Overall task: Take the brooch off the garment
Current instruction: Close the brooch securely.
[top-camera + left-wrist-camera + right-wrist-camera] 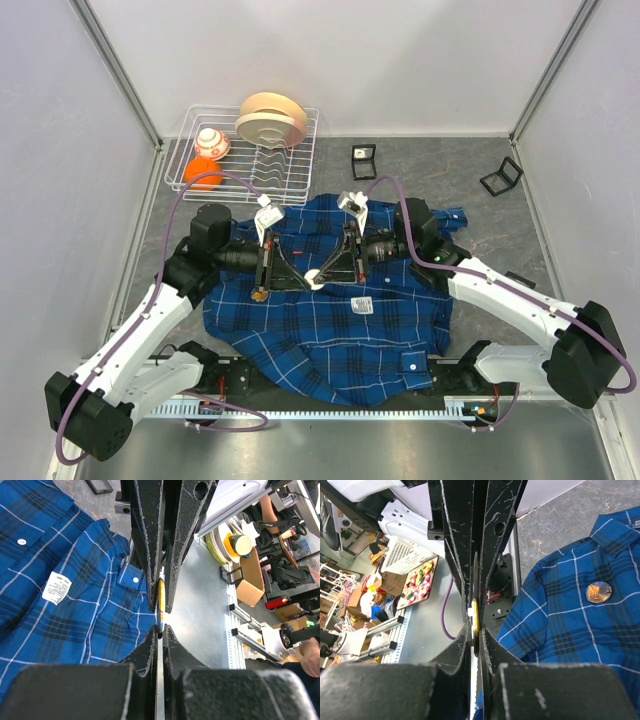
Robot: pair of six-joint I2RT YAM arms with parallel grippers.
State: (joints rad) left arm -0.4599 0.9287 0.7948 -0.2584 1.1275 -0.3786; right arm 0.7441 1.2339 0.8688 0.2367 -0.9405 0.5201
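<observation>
1. Grey speckled worktop (440, 170) is sitting inside white walls with metal corner posts. Both wrist views are looking past its near rail (330, 411) into a cluttered room with cardboard boxes.
2. The garment (320, 330), a dark-blue plaid shirt, is lying spread across the middle of the worktop, its hem reaching the rail between the arm bases.
3. Only the right wrist view is showing the brooch (598, 591) plainly: a round badge sitting on the plaid, well apart from the right fingers (457, 545). From above it is appearing only as a small brown speck.
4. The left wrist view is showing the shirt's white label (56, 587) and a buttoned cuff (131, 579).
5. The left fingers (145, 545) and the right fingers are each pressing together to a thin slit. A yellow sliver is showing in each gap; I cannot tell what it is.
6. Grey surface is showing between the shirt and the wire rack (300, 150), which is holding plates (270, 118), a patterned bowl and an orange (204, 172) bowl. Two black frames (363, 160) are standing behind the shirt.
</observation>
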